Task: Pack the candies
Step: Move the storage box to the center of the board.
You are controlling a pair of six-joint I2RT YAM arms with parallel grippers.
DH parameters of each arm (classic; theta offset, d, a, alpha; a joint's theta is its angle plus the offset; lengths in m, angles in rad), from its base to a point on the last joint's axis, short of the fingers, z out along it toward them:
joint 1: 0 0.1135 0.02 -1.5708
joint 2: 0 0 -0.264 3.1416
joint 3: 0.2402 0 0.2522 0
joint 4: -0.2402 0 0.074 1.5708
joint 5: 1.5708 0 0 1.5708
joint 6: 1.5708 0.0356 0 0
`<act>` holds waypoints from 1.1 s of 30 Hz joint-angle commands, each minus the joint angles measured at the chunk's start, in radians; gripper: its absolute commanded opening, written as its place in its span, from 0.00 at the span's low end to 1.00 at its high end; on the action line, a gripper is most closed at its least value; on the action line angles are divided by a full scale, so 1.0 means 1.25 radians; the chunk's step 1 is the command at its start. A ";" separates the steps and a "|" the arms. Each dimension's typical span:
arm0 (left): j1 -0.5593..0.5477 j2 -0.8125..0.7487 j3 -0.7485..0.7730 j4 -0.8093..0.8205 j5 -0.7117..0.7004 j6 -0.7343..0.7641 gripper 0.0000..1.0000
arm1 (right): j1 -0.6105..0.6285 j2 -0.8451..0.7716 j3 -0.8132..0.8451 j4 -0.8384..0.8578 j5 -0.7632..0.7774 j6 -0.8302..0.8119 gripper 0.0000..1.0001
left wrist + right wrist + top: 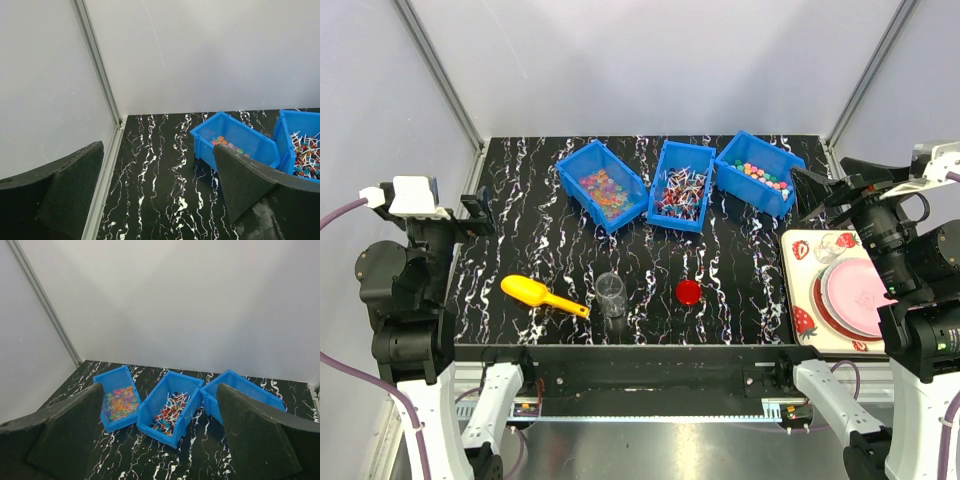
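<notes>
Both arms are folded back at the table edges. The left gripper and right gripper gape wide, empty; the candies lie in blue bins ahead, between them

Enclosure: three plain, pale grey-white panels. Back wall is matte, with faint scuffs visible in the left wrist view. Left wall and right wall meet it at silver metal posts, left post and right post, both running down to the table's far corners.

Table: rectangular black top with white marble-like veining, slightly glossy, far edge against the back wall. A silver channel runs along its left edge at the foot of the left wall. A pale toothed strip lies under the near edge, with a brushed metal surface below that.

Light: even and diffuse, soft shadows only.
</notes>
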 commanded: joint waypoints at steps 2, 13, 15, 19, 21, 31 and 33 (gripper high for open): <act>0.008 -0.006 0.015 0.016 0.018 -0.020 0.99 | -0.005 -0.003 -0.001 0.025 -0.011 0.003 1.00; 0.011 -0.011 0.007 0.013 0.053 -0.015 0.99 | -0.004 -0.011 -0.013 0.026 -0.019 -0.005 1.00; 0.014 -0.011 0.004 0.004 0.091 0.015 0.99 | -0.004 -0.011 -0.016 0.027 -0.034 -0.015 1.00; 0.014 0.005 -0.010 -0.007 0.187 0.061 0.99 | 0.000 -0.002 -0.055 0.009 -0.229 -0.135 1.00; 0.013 0.023 -0.008 -0.008 0.182 0.063 0.99 | 0.003 0.008 -0.073 0.005 -0.289 -0.168 1.00; 0.011 0.235 0.083 -0.077 0.162 0.063 0.99 | 0.007 0.054 -0.197 0.046 -0.260 -0.257 1.00; -0.003 0.281 0.099 -0.078 0.133 0.048 0.99 | 0.006 0.054 -0.235 0.058 -0.249 -0.274 1.00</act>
